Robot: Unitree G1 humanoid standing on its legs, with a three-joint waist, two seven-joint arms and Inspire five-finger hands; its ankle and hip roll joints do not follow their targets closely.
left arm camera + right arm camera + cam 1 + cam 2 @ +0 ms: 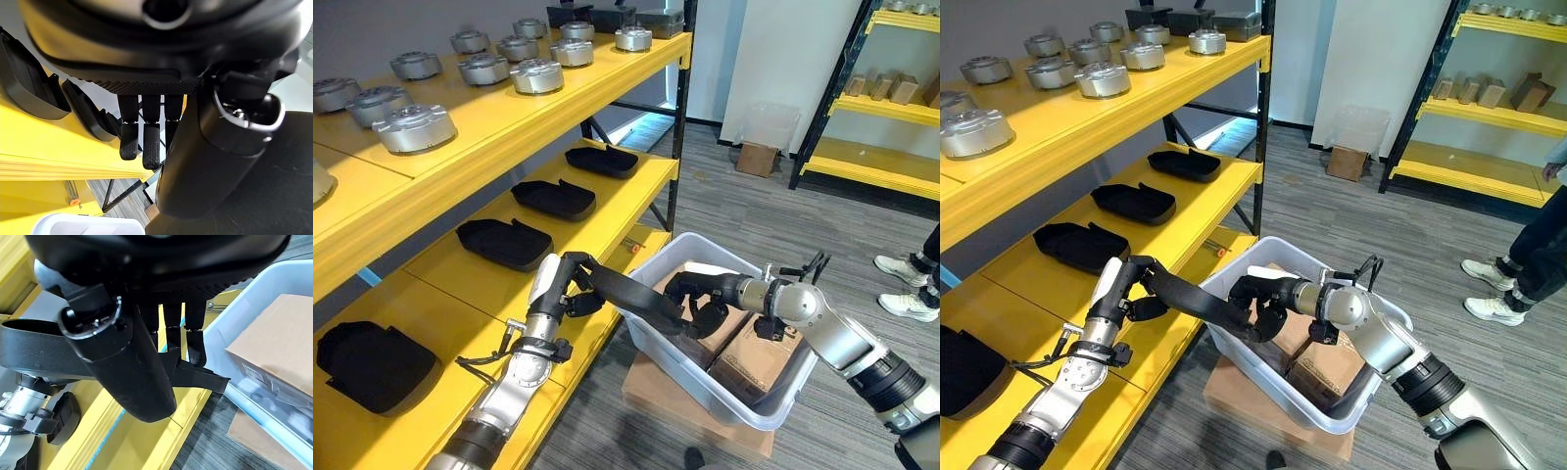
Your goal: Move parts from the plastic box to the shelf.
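Both my left hand (pixel 576 284) and right hand (pixel 700 299) grip one black part (pixel 636 302) over the box (pixel 700 390) rim; next, I judge, let go of it with my left hand

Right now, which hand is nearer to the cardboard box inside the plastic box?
Right. The right hand grips the black part just above the cardboard box; the left hand holds its other end over the shelf.

The shelf (pixel 607 73) is bright yellow. Black parts (pixel 504 243) lie on it; the plastic box (pixel 744 397) is translucent white, the cartons (pixel 759 357) inside brown.
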